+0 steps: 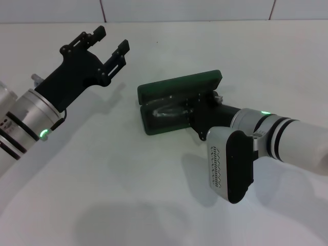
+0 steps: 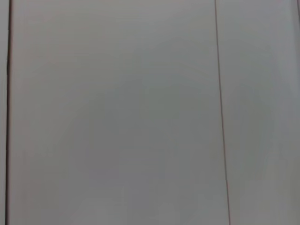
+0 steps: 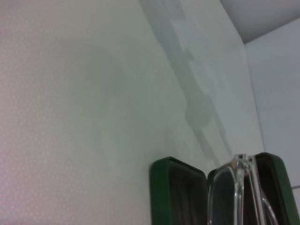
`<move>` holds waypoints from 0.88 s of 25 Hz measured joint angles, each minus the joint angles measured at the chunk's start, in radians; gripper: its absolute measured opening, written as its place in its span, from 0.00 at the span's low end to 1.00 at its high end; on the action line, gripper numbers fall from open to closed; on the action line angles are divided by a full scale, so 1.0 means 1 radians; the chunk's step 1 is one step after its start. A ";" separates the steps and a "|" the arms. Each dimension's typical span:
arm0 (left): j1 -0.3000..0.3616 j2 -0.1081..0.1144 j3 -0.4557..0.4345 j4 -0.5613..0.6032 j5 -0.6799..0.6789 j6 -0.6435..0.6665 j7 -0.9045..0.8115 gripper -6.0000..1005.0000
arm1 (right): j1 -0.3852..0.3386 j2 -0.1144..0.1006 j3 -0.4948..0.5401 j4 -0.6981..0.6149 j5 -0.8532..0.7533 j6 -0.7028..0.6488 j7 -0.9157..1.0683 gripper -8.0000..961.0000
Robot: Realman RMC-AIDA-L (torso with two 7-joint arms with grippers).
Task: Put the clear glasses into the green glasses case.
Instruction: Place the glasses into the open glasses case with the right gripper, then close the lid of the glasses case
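Right gripper (image 1: 197,105) low over open green glasses case (image 1: 177,84), grip state unclear; left gripper (image 1: 110,46) raised, released.

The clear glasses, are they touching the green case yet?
Cannot tell. The head view shows the clear glasses low inside the open green glasses case, with the right gripper hiding part; neither view shows contact plainly.

White table (image 1: 128,195), open green glasses case (image 1: 179,87) lying on it
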State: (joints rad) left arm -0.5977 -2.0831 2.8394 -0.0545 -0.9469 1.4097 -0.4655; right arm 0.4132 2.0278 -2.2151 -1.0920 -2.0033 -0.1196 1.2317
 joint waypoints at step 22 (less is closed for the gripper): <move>0.015 0.001 -0.001 -0.030 -0.006 0.006 -0.061 0.62 | -0.049 -0.006 0.561 -0.156 0.128 -0.755 0.118 0.65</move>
State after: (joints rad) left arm -0.5827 -2.0826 2.8384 -0.0843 -0.9526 1.4154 -0.5266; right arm 0.3637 2.0217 -1.6544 -1.2476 -1.8755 -0.8750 1.3493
